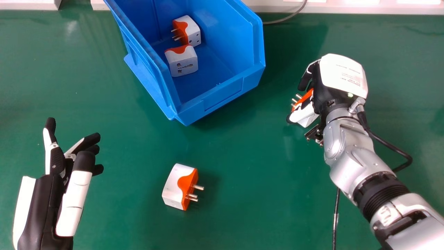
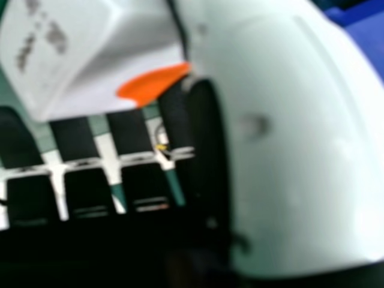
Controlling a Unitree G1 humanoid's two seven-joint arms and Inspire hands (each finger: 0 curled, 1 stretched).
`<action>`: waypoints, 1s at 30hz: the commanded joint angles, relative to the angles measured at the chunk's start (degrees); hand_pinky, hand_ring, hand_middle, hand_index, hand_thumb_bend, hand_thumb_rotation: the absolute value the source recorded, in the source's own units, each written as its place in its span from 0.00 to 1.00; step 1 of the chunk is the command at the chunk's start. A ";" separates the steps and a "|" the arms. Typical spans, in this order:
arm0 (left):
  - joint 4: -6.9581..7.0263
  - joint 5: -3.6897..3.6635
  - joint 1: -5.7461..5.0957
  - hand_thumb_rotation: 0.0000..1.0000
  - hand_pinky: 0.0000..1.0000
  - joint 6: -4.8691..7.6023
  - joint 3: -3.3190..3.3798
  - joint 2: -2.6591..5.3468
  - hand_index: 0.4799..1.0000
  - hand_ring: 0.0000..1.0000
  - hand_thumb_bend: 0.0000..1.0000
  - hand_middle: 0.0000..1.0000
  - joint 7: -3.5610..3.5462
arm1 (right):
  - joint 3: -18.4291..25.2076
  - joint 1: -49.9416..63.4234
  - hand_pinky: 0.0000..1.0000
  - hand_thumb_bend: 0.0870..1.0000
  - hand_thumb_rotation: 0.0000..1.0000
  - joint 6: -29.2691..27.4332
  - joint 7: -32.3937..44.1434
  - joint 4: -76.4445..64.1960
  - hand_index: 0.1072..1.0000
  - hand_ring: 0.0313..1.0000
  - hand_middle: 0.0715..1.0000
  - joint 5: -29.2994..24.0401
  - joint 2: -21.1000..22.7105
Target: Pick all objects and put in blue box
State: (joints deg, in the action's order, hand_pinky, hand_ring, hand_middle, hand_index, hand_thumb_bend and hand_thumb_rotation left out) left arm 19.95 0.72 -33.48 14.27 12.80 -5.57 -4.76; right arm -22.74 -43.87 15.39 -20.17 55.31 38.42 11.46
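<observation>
My right hand [image 1: 341, 78] is to the right of the blue box [image 1: 222, 97], curled round a white and orange plug adapter [image 1: 305, 113] whose pins point left. In the right hand view that adapter [image 2: 72, 54] rests between the right hand's fingers [image 2: 78, 141] and its large pale thumb. Two similar adapters, one [image 1: 182, 62] in front of the other [image 1: 192, 33], lie inside the box. Another adapter [image 1: 175, 187] lies on the green table with its pins toward the right. At the lower left, my left hand [image 1: 52, 194] is open and holds nothing.
Green table surface [image 1: 249, 194] stretches between the two hands, in front of the box. A grey cable [image 1: 288, 17] runs behind the box's right side, and a black cable [image 1: 335, 222] lies beside the right forearm. A pale ledge [image 1: 347, 8] borders the far edge.
</observation>
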 commanded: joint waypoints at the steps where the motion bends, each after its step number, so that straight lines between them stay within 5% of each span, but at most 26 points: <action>1: 1.66 0.21 -0.41 0.98 0.73 0.31 0.61 -0.38 0.80 0.84 0.90 0.86 0.32 | 0.20 -2.43 0.33 0.44 0.00 -0.84 -1.82 -0.38 0.44 0.39 0.47 0.17 0.95; 11: 2.12 0.30 -0.59 0.99 0.73 0.16 0.45 -0.21 0.80 0.84 0.91 0.86 0.41 | 2.26 2.83 0.32 0.44 0.00 -0.31 -3.49 -10.86 0.45 0.40 0.48 -0.77 0.82; 21: 1.89 0.37 0.02 0.99 0.73 -0.11 0.12 -0.02 0.80 0.84 0.91 0.85 0.49 | 1.43 17.79 0.28 0.43 0.00 5.88 1.73 -42.41 0.50 0.39 0.50 3.14 0.04; 30: 2.18 1.51 0.43 0.99 0.73 -0.76 -0.41 0.18 0.79 0.84 0.92 0.85 0.90 | -0.59 21.01 0.28 0.43 0.00 4.64 9.71 -58.31 0.52 0.39 0.48 4.21 -0.82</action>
State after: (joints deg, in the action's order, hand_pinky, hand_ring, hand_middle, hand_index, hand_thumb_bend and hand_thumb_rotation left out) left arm 20.99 2.13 -33.05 13.34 12.34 -5.41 -4.41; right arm -23.32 -21.07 21.38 -11.10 0.03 41.65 11.30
